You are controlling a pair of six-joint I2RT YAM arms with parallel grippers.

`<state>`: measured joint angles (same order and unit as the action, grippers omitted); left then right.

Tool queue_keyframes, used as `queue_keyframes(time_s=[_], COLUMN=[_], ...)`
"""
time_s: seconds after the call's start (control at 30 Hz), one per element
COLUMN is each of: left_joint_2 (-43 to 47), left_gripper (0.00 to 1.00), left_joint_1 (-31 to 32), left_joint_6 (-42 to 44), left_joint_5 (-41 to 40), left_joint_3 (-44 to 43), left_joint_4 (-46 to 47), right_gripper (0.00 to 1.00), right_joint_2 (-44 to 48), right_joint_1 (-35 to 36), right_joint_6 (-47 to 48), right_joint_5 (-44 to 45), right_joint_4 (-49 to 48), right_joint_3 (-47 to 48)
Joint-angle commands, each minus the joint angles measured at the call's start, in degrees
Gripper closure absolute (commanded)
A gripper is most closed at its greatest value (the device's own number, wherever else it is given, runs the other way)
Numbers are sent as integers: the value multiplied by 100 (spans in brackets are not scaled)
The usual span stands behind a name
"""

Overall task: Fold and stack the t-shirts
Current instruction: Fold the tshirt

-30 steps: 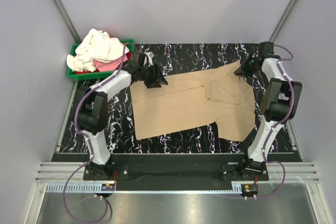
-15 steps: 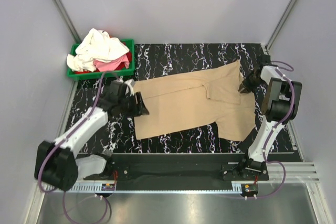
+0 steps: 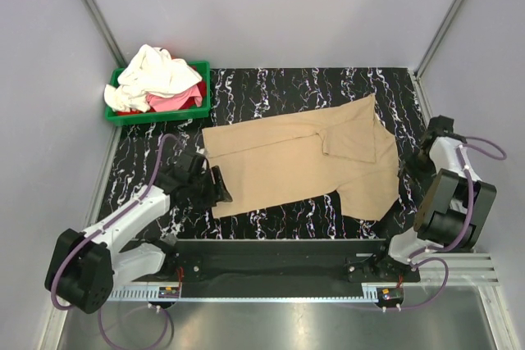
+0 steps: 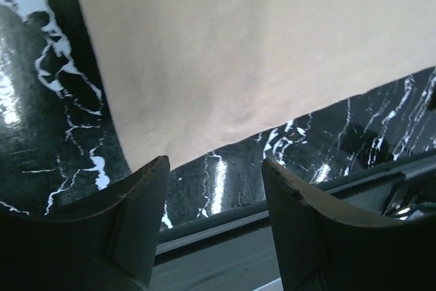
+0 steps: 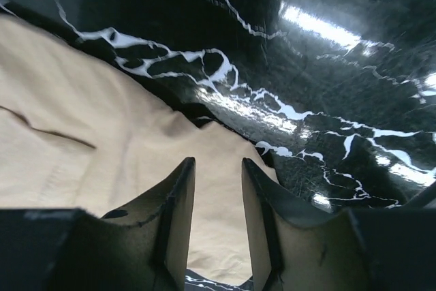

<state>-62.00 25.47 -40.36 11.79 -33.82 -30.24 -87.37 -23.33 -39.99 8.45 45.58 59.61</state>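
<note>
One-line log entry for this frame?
shirt: spread on table | left gripper: open, at near-left corner | right gripper: open, over right edge | bin: clothes piled

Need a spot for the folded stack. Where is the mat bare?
Widest bare mat: the far strip right of the green bin, behind the tan t-shirt. A thinner strip runs along the near edge. Crowded: left gripper at the shirt's near-left corner, right gripper at its right edge.

A green bin sits on the black marbled table, far left.
</note>
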Motion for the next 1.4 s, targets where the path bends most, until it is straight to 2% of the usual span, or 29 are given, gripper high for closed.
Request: queue_keyframes(time_s=[0.0, 0.17, 0.3, 0.47, 0.5, 0.57, 0.6, 0.63, 0.9, 1.23, 1.37], left_joint_2=[83, 56, -14, -93, -93, -111, -128, -120, 56, -67, -102], left_gripper=[38, 37, 37, 37, 37, 37, 38, 38, 43, 52, 52], left_joint_1=[-165, -280, -394, -429, -429, -421, -420, -429, -386, 334, 704], left_joint_6=[-297, -315, -385, -420, -429, -464, -473, -482, -640, -1053, -1333], left_joint_5=[-318, -862, -942, -1091, -1100, -1118, -1126, -1126, -969, -1091, -1327], left_joint_3=[104, 244, 306, 289, 297, 367, 411, 446, 596, 772, 833], left_joint_4=[238, 106, 88, 88, 88, 141, 176, 194, 387, 387, 291], right_gripper=[59, 56, 55, 60, 71, 83, 94, 100, 100, 100, 100], right_joint_2=[106, 194, -138, -324, -289, -219, -158, -114, 834, 1178, 1249], right_joint_1=[92, 92, 92, 92, 92, 92, 92, 92, 92, 92, 92], right_joint_6=[-88, 52, 149, 237, 254, 281, 298, 307, 123, -35, 17], right_joint_5=[-264, -124, -185, -125, -20, 17, 8, -1, 394, 482, 535], right_joint_4=[-330, -611, -875, -1034, -1043, -1078, -1078, -1069, -709, -410, -392], right_joint_3=[-432, -819, -1039, -1180, -1224, -1268, -1286, -1286, -1163, -1039, -1048])
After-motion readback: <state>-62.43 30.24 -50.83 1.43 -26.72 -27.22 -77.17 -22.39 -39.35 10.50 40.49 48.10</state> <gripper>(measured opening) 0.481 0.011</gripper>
